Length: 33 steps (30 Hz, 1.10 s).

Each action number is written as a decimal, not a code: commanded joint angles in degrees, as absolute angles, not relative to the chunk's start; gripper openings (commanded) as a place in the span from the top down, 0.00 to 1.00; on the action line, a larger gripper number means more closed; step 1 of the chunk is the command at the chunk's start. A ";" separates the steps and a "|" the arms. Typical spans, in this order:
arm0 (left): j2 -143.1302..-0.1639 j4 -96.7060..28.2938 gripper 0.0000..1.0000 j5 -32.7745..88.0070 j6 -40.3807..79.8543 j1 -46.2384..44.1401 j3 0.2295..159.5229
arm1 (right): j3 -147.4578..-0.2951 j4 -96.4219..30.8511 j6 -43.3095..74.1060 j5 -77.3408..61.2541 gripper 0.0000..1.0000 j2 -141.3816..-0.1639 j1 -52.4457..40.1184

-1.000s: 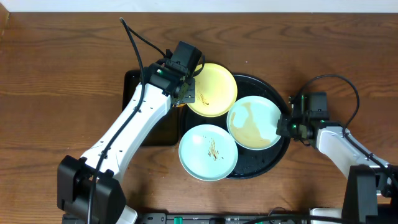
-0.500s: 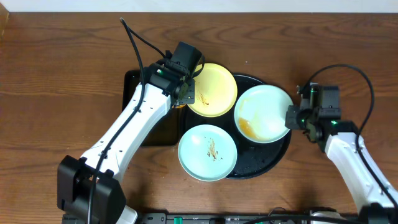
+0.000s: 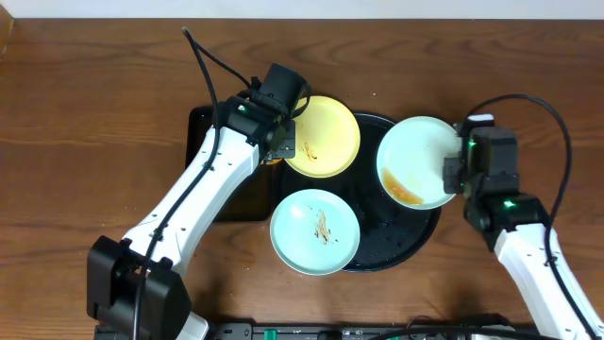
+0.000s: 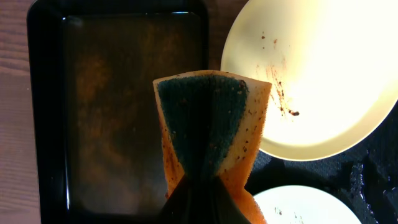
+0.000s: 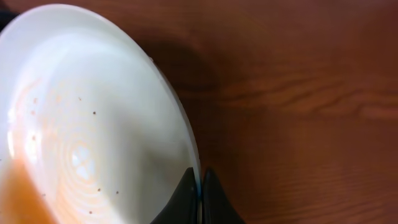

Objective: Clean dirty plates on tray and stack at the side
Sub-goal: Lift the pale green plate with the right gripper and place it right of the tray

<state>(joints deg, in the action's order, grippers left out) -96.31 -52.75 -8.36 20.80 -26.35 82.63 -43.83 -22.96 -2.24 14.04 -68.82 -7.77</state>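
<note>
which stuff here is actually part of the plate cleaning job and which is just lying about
Job: yellow plate, front mint plate, held mint plate in the right end effector, round black tray, sponge in the left end effector.
Lying about: rectangular black tray, wooden table.

Left wrist cam crops the sponge (image 4: 208,134) at the bottom, right wrist cam crops the tilted plate (image 5: 81,124), and overhead the left arm (image 3: 203,179) hides much of the small tray (image 3: 243,196).
</note>
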 commanded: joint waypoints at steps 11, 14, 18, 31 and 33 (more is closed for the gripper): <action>-95.04 -53.12 0.93 -9.45 21.15 -26.15 82.74 | -46.46 -18.15 -15.18 51.20 0.99 -67.94 -30.20; -95.04 -53.12 0.92 -9.45 21.15 -26.15 82.74 | -46.48 -13.47 -19.55 58.43 0.99 -67.94 -34.65; -95.04 -53.12 0.92 -9.45 21.15 -26.15 82.74 | -46.46 -10.11 -23.00 60.42 0.99 -67.94 -37.47; -95.04 -53.34 0.92 -9.45 21.15 -26.15 82.74 | -46.46 -13.58 -8.67 48.36 0.99 -67.94 -32.40; -95.04 -53.41 0.93 -9.45 21.15 -26.15 82.74 | -46.46 -13.96 -5.54 46.28 0.99 -67.94 -28.95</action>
